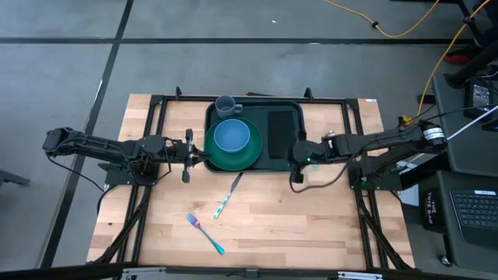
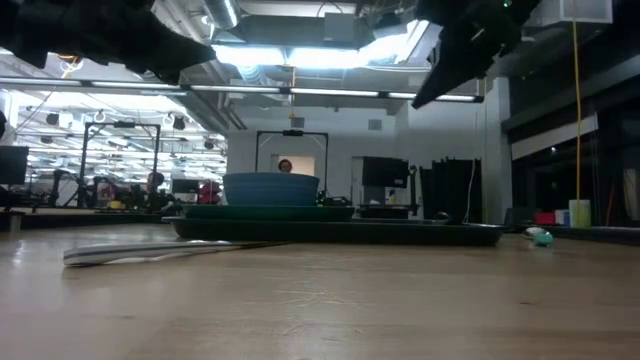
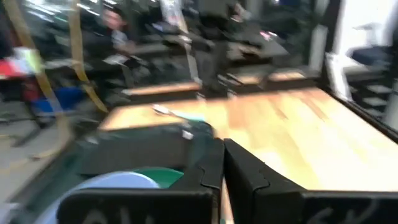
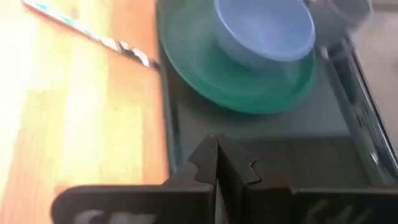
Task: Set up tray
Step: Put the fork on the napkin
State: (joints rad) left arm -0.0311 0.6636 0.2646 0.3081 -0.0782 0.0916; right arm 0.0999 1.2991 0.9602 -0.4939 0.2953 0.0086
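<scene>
high view: tray (image 1: pixel 284 152) sat at table (image 1: pixel 257 225) back-centre; left gripper (image 1: pixel 189 156) and right gripper (image 1: pixel 296 159) were raised well above the tabletop, both closed. wrist views: fingers together, nothing held. prob best to lift level, both sides in sync.

even overhead light in the high view, soft short shadows under both arms on the wooden table (image 1: pixel 257 233). low view is backlit: ceiling strip lights (image 2: pixel 300 55) glare behind the tray (image 2: pixel 400 232), arms above it go to black silhouettes, near tabletop soft. both wrist views motion-blurred; blue bowl (image 4: pixel 264 28) and room behind smeared.
</scene>
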